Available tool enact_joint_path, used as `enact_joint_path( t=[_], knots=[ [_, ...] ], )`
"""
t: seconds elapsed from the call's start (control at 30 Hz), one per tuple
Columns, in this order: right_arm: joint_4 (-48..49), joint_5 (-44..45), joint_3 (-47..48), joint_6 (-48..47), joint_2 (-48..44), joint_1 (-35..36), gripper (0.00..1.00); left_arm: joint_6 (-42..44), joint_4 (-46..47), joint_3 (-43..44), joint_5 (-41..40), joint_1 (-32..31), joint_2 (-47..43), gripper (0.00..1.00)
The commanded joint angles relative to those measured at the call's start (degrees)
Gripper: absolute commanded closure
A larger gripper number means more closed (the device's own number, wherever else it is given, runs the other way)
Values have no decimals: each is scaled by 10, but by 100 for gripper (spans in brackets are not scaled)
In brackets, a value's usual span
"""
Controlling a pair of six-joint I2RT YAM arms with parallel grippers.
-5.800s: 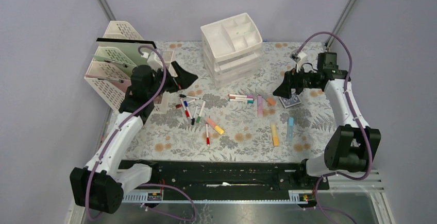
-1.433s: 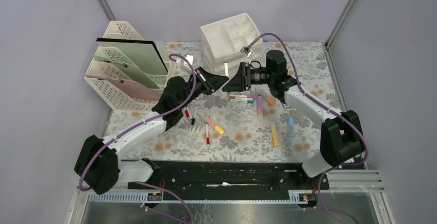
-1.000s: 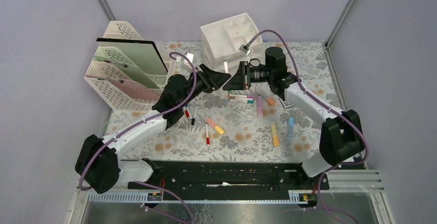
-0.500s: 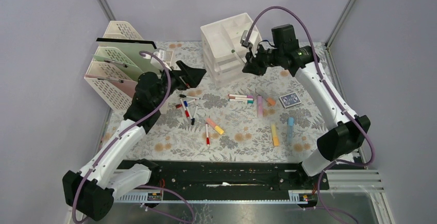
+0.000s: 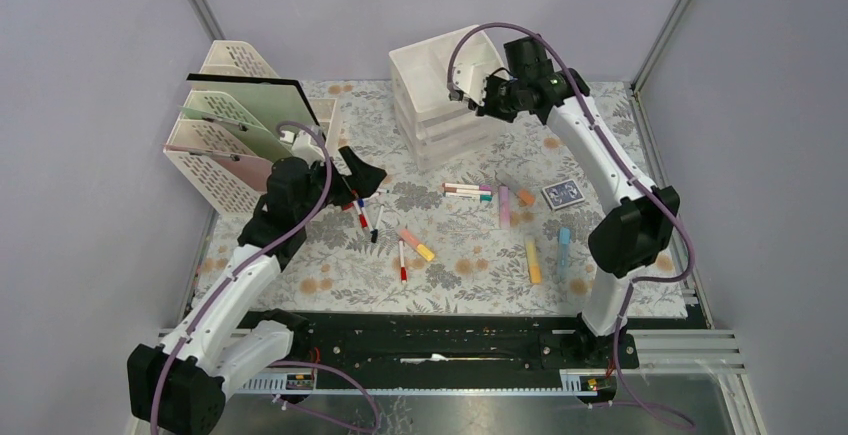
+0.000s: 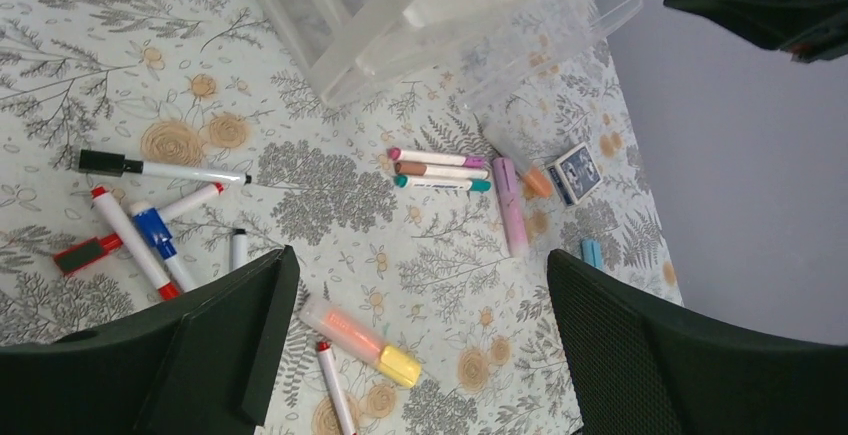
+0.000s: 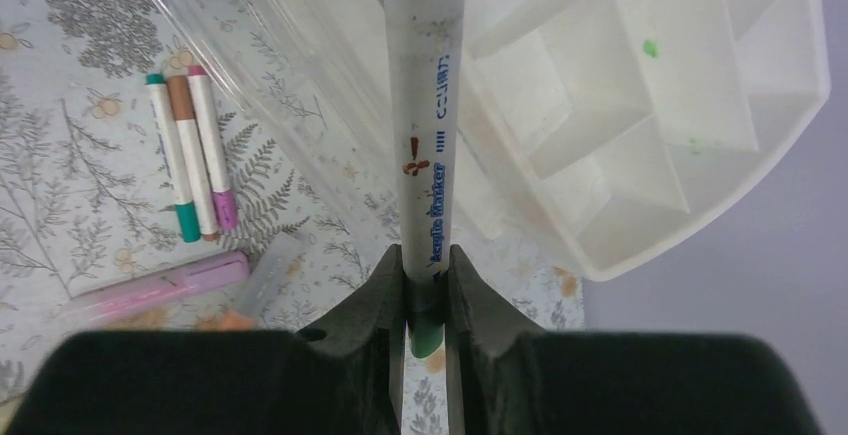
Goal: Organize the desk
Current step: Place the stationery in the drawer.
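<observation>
White-barrelled, green-capped plastic marker (image 7: 424, 145), in front of the white plastic compartment organiser (image 7: 680, 85), is showing blue lettering reading "Acrylic Marker"; other print on the barrel is proving illegible.

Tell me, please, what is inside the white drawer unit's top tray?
Only small green marks show in its compartments; the marker in the right gripper hides a strip.

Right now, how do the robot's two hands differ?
The left hand is wide open and empty; the right hand is shut on a green-capped marker. The left hand is over loose markers on the desk; the right hand is up by the top of the white drawer unit. Both are black two-finger hands.
</observation>
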Motion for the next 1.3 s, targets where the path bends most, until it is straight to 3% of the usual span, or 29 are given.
enact_joint_path(
  t=[0.0,0.23,0.5,0.67,0.83,1.03,1.27],
  knots=[
    [17,37,45,-47,16,9,83,11,-3,-11,-11,6,-28,1],
    [31,57,53,-55,47,19,75,5,-20,-30,-21,9,-39,1],
    [58,75,51,-22,63,19,50,-6,-27,-44,-24,11,-57,1],
    [48,53,70,42,41,20,46,-29,-32,-51,-24,14,-60,1],
    [31,-17,46,170,-24,18,40,-72,-58,-50,-40,19,-48,1],
    [27,-180,-95,278,-135,-4,34,-85,-73,-44,-25,20,-25,1],
    [61,-316,-226,374,-204,-124,34,-75,-136,-8,-23,19,42,3]
  ],
)
